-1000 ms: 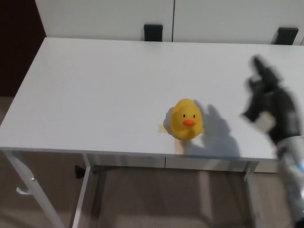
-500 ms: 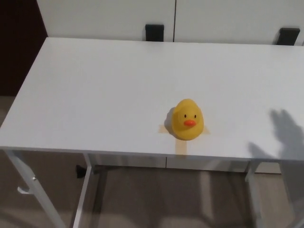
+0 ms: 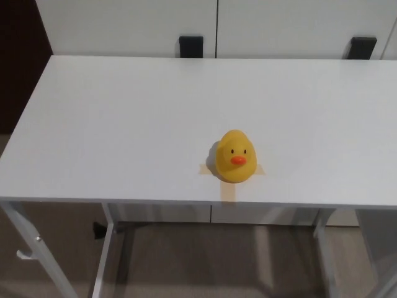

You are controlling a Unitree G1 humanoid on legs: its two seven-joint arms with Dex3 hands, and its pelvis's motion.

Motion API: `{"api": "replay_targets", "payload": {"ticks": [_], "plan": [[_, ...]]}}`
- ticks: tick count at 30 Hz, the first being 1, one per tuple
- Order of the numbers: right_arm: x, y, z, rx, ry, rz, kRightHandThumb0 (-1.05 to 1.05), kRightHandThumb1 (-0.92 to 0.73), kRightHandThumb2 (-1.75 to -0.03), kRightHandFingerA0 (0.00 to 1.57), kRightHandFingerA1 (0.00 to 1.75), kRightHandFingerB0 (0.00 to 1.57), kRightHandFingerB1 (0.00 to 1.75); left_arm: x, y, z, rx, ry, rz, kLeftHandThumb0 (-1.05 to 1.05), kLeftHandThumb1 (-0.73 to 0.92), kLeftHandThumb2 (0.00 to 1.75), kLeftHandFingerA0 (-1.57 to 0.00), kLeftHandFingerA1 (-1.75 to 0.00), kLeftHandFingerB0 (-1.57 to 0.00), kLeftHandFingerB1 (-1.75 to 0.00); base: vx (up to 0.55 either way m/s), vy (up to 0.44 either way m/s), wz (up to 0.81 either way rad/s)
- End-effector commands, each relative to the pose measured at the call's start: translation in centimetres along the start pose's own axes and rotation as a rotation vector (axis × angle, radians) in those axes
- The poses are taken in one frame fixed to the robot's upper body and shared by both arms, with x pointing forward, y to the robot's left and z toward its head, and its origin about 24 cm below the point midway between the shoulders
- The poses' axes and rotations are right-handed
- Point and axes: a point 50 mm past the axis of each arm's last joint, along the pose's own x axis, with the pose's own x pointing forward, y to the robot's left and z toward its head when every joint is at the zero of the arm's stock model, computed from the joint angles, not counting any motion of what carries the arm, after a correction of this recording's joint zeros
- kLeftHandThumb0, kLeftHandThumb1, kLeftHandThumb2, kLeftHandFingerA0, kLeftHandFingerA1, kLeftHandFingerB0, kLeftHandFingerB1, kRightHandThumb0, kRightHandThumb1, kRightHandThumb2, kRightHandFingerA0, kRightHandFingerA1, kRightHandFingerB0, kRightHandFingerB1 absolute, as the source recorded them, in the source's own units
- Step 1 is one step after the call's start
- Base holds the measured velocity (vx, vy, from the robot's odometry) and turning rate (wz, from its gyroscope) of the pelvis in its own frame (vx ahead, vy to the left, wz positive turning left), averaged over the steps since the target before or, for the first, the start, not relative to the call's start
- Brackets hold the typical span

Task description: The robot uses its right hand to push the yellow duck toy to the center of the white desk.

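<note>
The yellow duck toy with an orange beak stands upright on the white desk, near the front edge and a little right of the middle. It sits on a cross of tan tape and faces the camera. Neither of my hands shows in the head view.
Two black brackets sit behind the desk's far edge against white cabinet panels. The desk's white legs and a crossbar show below the front edge, over a brownish floor.
My right hand, raised at the right a second ago, has left the picture, and its shadow is gone. The camera has shifted slightly; the duck stays on its tape cross.
</note>
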Motion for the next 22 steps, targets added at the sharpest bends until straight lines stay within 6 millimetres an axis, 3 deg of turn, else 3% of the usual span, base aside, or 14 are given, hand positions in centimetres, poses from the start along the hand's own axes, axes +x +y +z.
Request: {"api": "replay_targets", "payload": {"ticks": [1, 3, 4, 10, 22], "plan": [[-6.1, -7.2, -8.9, -0.254, 0.337, -0.197, -0.15, -0.78, -0.63, 0.9, 0.6, 0.6, 0.55, -0.3, 0.9, -1.1, 0.039, 0.005, 0.006, -0.24, 0.64, 0.6, -0.74, -0.49, -0.83, -0.51, 0.0, 0.0, 0.0], [-6.7, -7.5, -10.0, -0.316, 0.418, -0.148, -0.15, -0.78, -0.63, 0.9, 0.6, 0.6, 0.55, -0.3, 1.1, -1.2, 0.043, 0.005, 0.008, -0.24, 0.64, 0.6, -0.74, -0.49, -0.83, -0.51, 0.0, 0.0, 0.0], [-6.9, -7.4, -10.4, -0.393, 0.461, -0.077, 0.01, -0.71, -0.68, 0.99, 0.6, 0.76, 0.57, -0.3, 1.1, -1.2, 0.037, 0.003, 0.009, -0.23, 0.64, 0.6, -0.75, -0.51, -0.8, -0.51, 0.0, 0.0, 0.0], [-7.1, -6.6, -11.1, -0.563, 0.517, 0.095, 0.06, -0.68, -0.78, 0.96, 0.56, 0.75, 0.54, -0.3, 1.0, -1.0, 0.037, 0.002, 0.009, -0.23, 0.64, 0.6, -0.71, -0.47, -0.82, -0.51, 0.0, 0.0, 0.0], [-6.7, -5.1, -11.7, -0.672, 0.563, 0.266, 0.04, -0.69, -0.8, 0.93, 0.55, 0.75, 0.55, -0.2, 1.4, -0.8, 0.027, -0.007, 0.017, -0.22, 0.65, 0.6, -0.73, -0.49, -0.85, -0.53, 0.0, 0.0, 0.0]]}}
